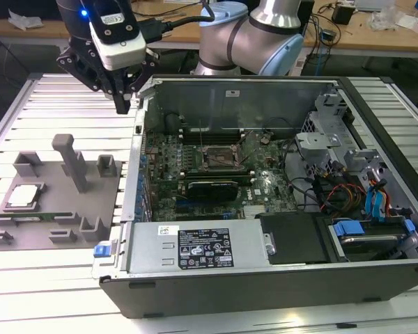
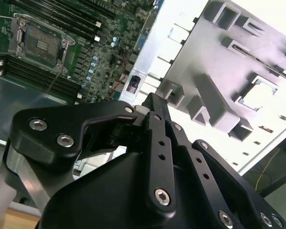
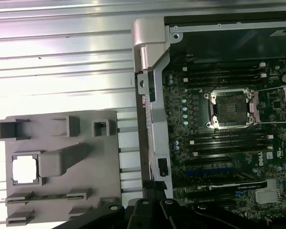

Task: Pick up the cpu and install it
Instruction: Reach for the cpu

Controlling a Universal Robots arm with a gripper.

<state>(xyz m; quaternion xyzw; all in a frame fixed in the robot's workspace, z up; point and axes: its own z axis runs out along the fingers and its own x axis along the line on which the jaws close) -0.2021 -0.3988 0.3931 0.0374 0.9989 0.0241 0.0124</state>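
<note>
Gripper: the dark fingers meet at a single tip, closed on nothing. In the exterior view it hangs above the slatted metal table, over the strip between the grey tray and the near wall of the open computer case. In the second wrist view, the gripper points down at that same case edge.

Cpu: it lies flat in a square pocket on the tray, pale metal top upward, well apart from the gripper. It sits on the side of the tray's upright post towards the exterior view's left. The first wrist view shows the cpu framed by low pocket walls. A green memory stick lies in a slot just beside it.

Socket: on the board inside the case, with its dark centre bare. In the first wrist view the socket has its metal frame swung aside. Nothing of the install has been done yet.

Handling, our judgement:
- The chip looks light, thin and stiff.
- Its top is smooth metal, so it is likely to be slippery under hard pads.
- Its underside and the socket contacts are probably delicate, so we expect little tolerance for tilt or dropping.
- The best hold seems to be a pinch across two opposite edges, kept level.
- We cannot tell how much room the pocket walls leave for fingertips.
</note>
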